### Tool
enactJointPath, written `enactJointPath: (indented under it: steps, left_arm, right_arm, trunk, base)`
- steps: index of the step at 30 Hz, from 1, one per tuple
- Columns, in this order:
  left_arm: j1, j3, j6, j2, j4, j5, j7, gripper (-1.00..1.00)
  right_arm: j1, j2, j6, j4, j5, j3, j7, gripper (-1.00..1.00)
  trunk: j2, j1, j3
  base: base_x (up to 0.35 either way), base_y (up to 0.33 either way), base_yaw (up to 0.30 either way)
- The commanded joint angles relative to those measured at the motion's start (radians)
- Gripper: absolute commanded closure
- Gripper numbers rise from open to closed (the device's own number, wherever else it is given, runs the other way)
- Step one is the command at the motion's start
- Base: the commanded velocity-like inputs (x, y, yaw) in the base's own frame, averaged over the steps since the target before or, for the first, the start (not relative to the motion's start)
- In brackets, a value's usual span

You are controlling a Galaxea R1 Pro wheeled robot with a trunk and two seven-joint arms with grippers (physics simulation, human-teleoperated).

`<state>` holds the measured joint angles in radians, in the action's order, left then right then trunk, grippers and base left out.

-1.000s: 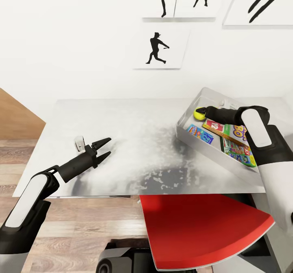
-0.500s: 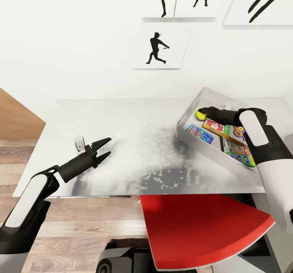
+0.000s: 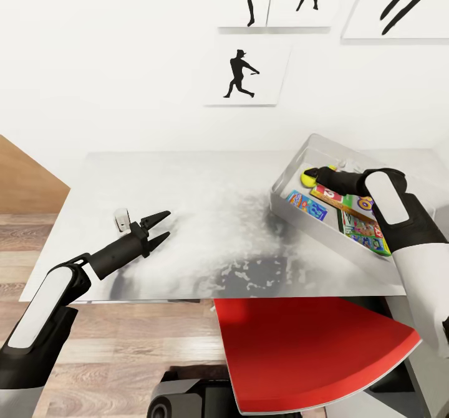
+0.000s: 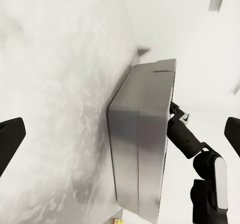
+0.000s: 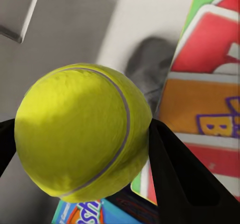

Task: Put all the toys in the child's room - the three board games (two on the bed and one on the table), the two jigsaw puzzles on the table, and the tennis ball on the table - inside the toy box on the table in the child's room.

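Head view: the right gripper (image 3: 310, 175), at right of centre, holds the tennis ball (image 3: 307, 175) over the near-wall end of the toy box (image 3: 293, 175), the grey bin standing at the right of the table (image 3: 206, 218). In the right wrist view the ball (image 5: 82, 134) sits clamped between the two dark fingers (image 5: 175, 174), which are closed to roughly the ball's width, and a dark shadow on the grey bin floor below it suggests it hangs clear of the bottom rather than resting on it. Flat toys already lie in the bin: a red-and-orange lettered box (image 3: 333, 194) just beside the ball, a blue-edged piece (image 3: 307, 205) toward the lower left of the bin, and bright multicoloured sheets (image 3: 365, 228) at its lower right. The left gripper (image 3: 159, 228), at lower left, hovers over bare table with its jaws apart and nothing between them; the left wrist view looks across the table at the bin's outer wall (image 4: 137, 154). Step in hand, as judged: releasing the ball. To do it well, lower it toward the bare grey floor beside the boxes, not onto a sloping lid; open the fingers only slightly and slowly so the ball does not bounce or roll over the rim.
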<state>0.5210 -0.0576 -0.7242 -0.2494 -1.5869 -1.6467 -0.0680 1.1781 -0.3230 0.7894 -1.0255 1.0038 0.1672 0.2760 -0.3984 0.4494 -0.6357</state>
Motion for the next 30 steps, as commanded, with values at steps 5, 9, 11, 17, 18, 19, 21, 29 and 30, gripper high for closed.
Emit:
enactJointPath:
  steps: [5, 9, 11, 17, 18, 19, 21, 29, 30]
  left_arm:
    - [0.001, -0.001, -0.001, -0.001, -0.001, -0.010, -0.007, -1.00]
    - [0.001, -0.001, -0.001, -0.001, -0.001, -0.010, -0.007, -1.00]
    - [0.001, -0.001, -0.001, -0.001, -0.001, -0.010, -0.007, -1.00]
    - [0.001, -0.001, -0.001, -0.001, -0.001, -0.010, -0.007, -1.00]
    - [0.001, -0.001, -0.001, -0.001, -0.001, -0.010, -0.007, -1.00]
    - [0.001, -0.001, -0.001, -0.001, -0.001, -0.010, -0.007, -1.00]
    - [0.001, -0.001, -0.001, -0.001, -0.001, -0.010, -0.007, -1.00]
    - [0.001, -0.001, -0.001, -0.001, -0.001, -0.010, -0.007, -1.00]
    - [0.001, -0.001, -0.001, -0.001, -0.001, -0.010, -0.007, -1.00]
  right_arm:
    - [0.001, -0.001, -0.001, 0.003, 0.014, 0.003, 0.012, 1.00]
    - [0.001, -0.001, -0.001, 0.004, 0.014, 0.003, 0.012, 1.00]
    - [0.001, -0.001, -0.001, 0.004, 0.014, 0.003, 0.012, 1.00]
    - [0.001, -0.001, -0.001, 0.004, 0.014, 0.003, 0.012, -1.00]
    - [0.001, -0.001, -0.001, 0.003, 0.014, 0.003, 0.012, -1.00]
    - [0.001, -0.001, -0.001, 0.003, 0.014, 0.003, 0.012, -1.00]
    - [0.002, -0.001, -0.001, 0.001, 0.013, 0.003, 0.012, -1.00]
    - [0.002, -0.002, 0.000, -0.007, 0.013, 0.001, 0.012, -1.00]
    - [0.002, -0.002, 0.000, -0.008, 0.013, 0.001, 0.012, -1.00]
  trunk:
    - [-0.002, 0.001, -0.001]
    - [-0.002, 0.001, -0.001]
    - [-0.002, 0.001, -0.001]
    - [-0.002, 0.001, -0.001]
    - [-0.002, 0.001, -0.001]
    - [-0.002, 0.001, -0.001]
    - [-0.002, 0.001, -0.001]
    - [-0.002, 0.001, -0.001]
    - [-0.002, 0.001, -0.001]
  base:
    - [0.000, 0.000, 0.000]
    - [0.000, 0.000, 0.000]
    - [0.000, 0.000, 0.000]
    - [0.000, 0.000, 0.000]
    - [0.000, 0.000, 0.000]
    - [0.000, 0.000, 0.000]
    - [0.000, 0.000, 0.000]
    - [0.000, 0.000, 0.000]
    - [0.000, 0.000, 0.000]
